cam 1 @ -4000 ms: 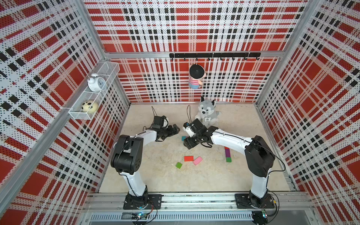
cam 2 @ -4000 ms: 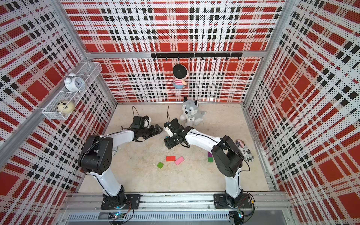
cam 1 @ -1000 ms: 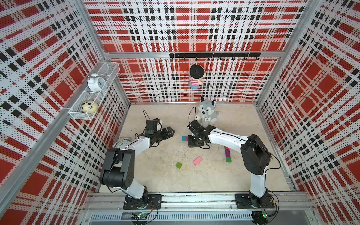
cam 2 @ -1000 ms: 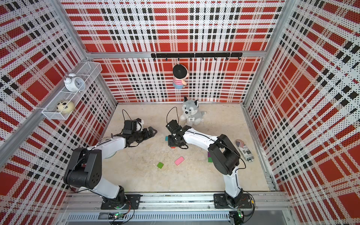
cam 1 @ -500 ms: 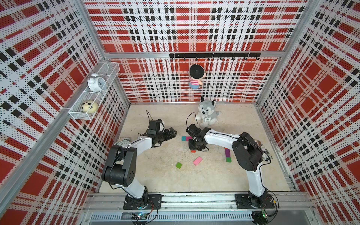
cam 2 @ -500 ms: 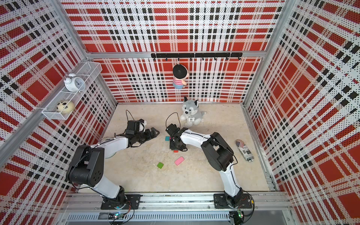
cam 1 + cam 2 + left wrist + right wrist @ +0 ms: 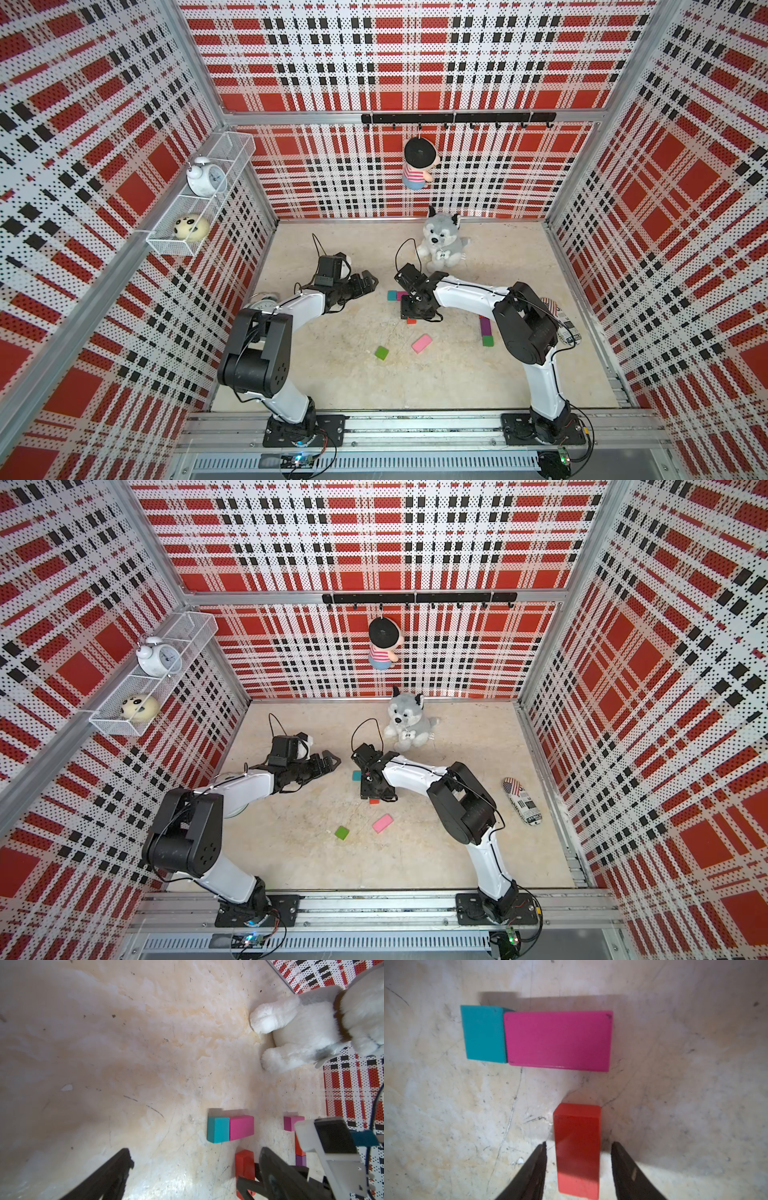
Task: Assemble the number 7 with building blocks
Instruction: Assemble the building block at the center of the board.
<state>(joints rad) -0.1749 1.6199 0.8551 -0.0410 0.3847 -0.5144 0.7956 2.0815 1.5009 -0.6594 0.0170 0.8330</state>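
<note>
Your right hand (image 7: 578,1144) stands narrowly open astride the red block (image 7: 576,1132). In the right wrist view a strip of table (image 7: 332,374) shows between each finger and the block, so nothing is gripped. The red block lies flat, end-on to the magenta block (image 7: 558,1041) with a gap between them. The teal block (image 7: 483,1033) touches the magenta one's short end, the two forming a row.

In both top views this group sits at the middle of the frame, with the red block peeking out just below the right hand. Your left hand (image 7: 370,282) is wide open and empty, left of the teal block, near it but apart.

Lower in the frame, a pink block (image 7: 422,343) and a green block (image 7: 381,353) lie apart from each other. Right of centre, a purple block (image 7: 484,326) and a second green block (image 7: 488,341) lie just beside each other, against the right arm. The plush husky (image 7: 441,245) sits above the right hand, by the back wall.
</note>
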